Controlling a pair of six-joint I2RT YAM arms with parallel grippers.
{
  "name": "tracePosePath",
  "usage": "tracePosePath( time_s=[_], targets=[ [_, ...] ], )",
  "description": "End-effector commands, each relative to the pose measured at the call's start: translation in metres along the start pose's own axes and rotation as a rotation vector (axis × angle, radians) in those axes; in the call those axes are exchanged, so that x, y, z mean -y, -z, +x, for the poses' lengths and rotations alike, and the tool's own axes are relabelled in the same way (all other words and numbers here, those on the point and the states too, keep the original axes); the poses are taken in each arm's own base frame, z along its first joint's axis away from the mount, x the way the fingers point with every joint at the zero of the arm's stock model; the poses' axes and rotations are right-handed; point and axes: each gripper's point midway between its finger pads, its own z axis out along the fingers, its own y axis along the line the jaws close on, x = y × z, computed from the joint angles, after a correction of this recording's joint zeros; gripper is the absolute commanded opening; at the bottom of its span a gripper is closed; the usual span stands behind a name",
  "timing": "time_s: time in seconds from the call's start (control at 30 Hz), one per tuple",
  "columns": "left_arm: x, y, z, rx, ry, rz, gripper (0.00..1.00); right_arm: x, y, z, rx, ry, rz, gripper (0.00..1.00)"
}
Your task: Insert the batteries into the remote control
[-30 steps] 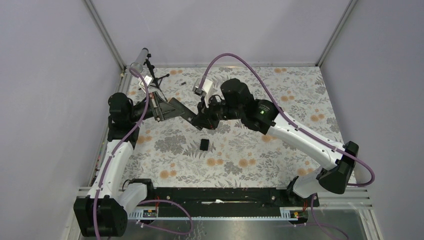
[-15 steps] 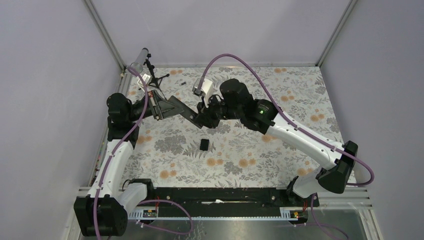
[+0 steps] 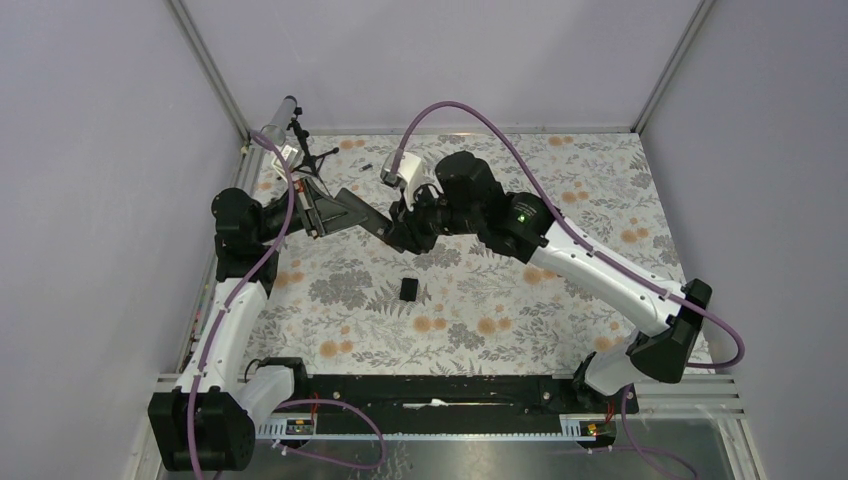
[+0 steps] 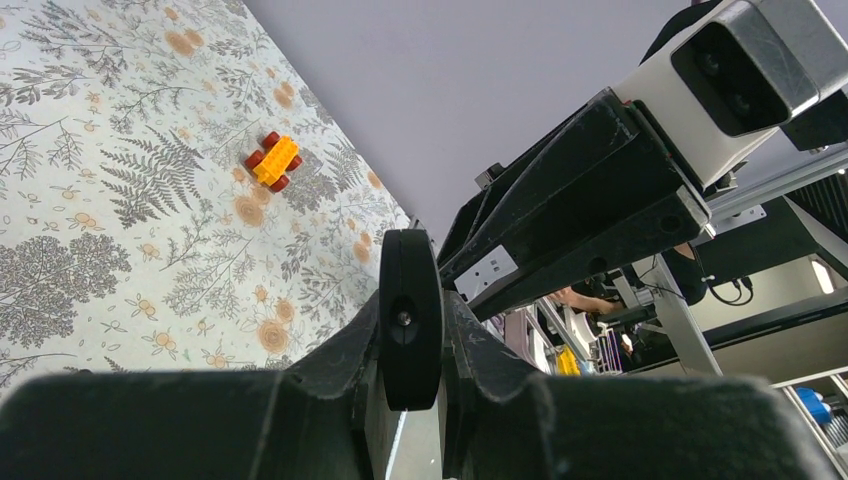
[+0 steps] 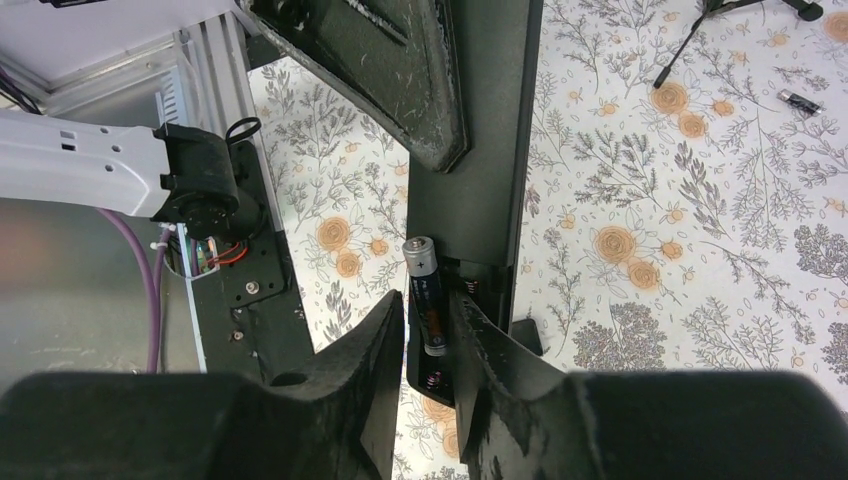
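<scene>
Two arms meet above the middle of the floral bench [image 3: 560,300], their ends almost touching. The left gripper [image 4: 412,310] is closed tight on the remote control [image 5: 485,150] and holds it off the bench, its black body running lengthwise away from the right wrist camera with the battery compartment open and facing it. The right gripper [image 5: 428,330] is opening around one battery [image 5: 424,290], no longer gripping it. That battery lies along the open compartment beside a contact spring, its capped end pointing up the remote. I cannot tell whether it is seated.

The second battery [image 5: 799,99] lies loose on the bench towards the far side, near a leg of the mini tripod [image 3: 308,152]. The small black cover [image 3: 409,289] rests flat on the bench, just nearer than the two grippers. A yellow toy brick car [image 4: 274,162] with red wheels sits well apart from them.
</scene>
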Motion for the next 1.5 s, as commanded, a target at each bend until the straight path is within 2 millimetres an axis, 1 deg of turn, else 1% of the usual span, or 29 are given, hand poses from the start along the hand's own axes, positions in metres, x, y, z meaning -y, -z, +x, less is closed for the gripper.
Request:
tracePosePath(
  time_s=[0.0, 0.13, 0.23, 0.33, 0.47, 0.53, 0.67, 0.7, 0.73, 0.77, 0.8, 0.87, 0.93, 1.03, 1.1, 1.17, 1.2, 1.37, 1.47],
  targets=[
    [0.01, 0.001, 0.0, -0.011, -0.056, 0.03, 0.0, 0.006, 0.0, -0.007, -0.007, -0.007, 0.047, 0.32],
    [0.008, 0.001, 0.001, -0.012, -0.062, 0.017, 0.0, 0.009, 0.003, -0.013, 0.007, -0.019, 0.073, 0.41],
    [0.006, 0.001, 0.0, -0.011, -0.062, 0.009, 0.0, 0.008, 0.007, -0.02, 0.019, -0.023, 0.075, 0.42],
    [0.006, 0.0, 0.0, -0.011, -0.061, 0.009, 0.0, 0.011, 0.008, -0.021, 0.023, -0.035, 0.093, 0.43],
    [0.007, 0.0, -0.001, -0.005, -0.063, 0.006, 0.0, 0.016, 0.013, -0.029, 0.046, -0.045, 0.135, 0.5],
    [0.006, 0.0, -0.002, -0.001, -0.068, 0.004, 0.0, 0.017, 0.019, -0.038, 0.073, -0.093, 0.157, 0.59],
    [0.007, 0.0, -0.004, 0.015, -0.082, -0.005, 0.0, 0.022, 0.032, -0.057, 0.145, -0.222, 0.226, 0.81],
    [0.007, 0.0, -0.004, 0.022, -0.087, -0.007, 0.0, 0.025, 0.035, -0.059, 0.161, -0.27, 0.254, 0.86],
    [0.007, 0.0, -0.006, 0.03, -0.092, -0.01, 0.0, 0.029, 0.038, -0.06, 0.176, -0.333, 0.288, 0.93],
    [0.007, 0.0, -0.007, 0.039, -0.096, -0.014, 0.0, 0.032, 0.042, -0.06, 0.191, -0.399, 0.322, 0.97],
    [0.007, 0.0, -0.01, 0.052, -0.098, -0.019, 0.0, 0.034, 0.045, -0.058, 0.199, -0.459, 0.343, 0.99],
    [0.008, 0.0, -0.013, 0.073, -0.099, -0.026, 0.0, 0.035, 0.051, -0.054, 0.219, -0.589, 0.371, 1.0],
    [0.007, -0.001, -0.017, 0.098, -0.092, -0.034, 0.0, 0.034, 0.051, -0.049, 0.249, -0.683, 0.368, 1.0],
    [0.009, -0.001, -0.023, 0.138, -0.065, -0.034, 0.0, 0.026, 0.045, -0.044, 0.302, -0.826, 0.297, 1.0],
    [0.011, -0.001, -0.026, 0.161, -0.043, -0.027, 0.0, 0.022, 0.038, -0.041, 0.301, -0.908, 0.253, 1.0],
    [0.013, -0.001, -0.028, 0.172, -0.027, -0.019, 0.0, 0.022, 0.033, -0.039, 0.293, -0.946, 0.243, 1.0],
    [0.014, -0.001, -0.029, 0.175, -0.022, -0.016, 0.0, 0.017, 0.03, -0.039, 0.287, -0.956, 0.213, 1.0],
    [0.016, -0.001, -0.03, 0.186, -0.004, -0.021, 0.0, 0.006, 0.023, -0.052, 0.323, -0.968, 0.104, 1.0],
    [0.016, -0.001, -0.029, 0.188, 0.007, -0.022, 0.0, 0.004, 0.018, -0.053, 0.313, -0.988, 0.077, 1.0]
  ],
)
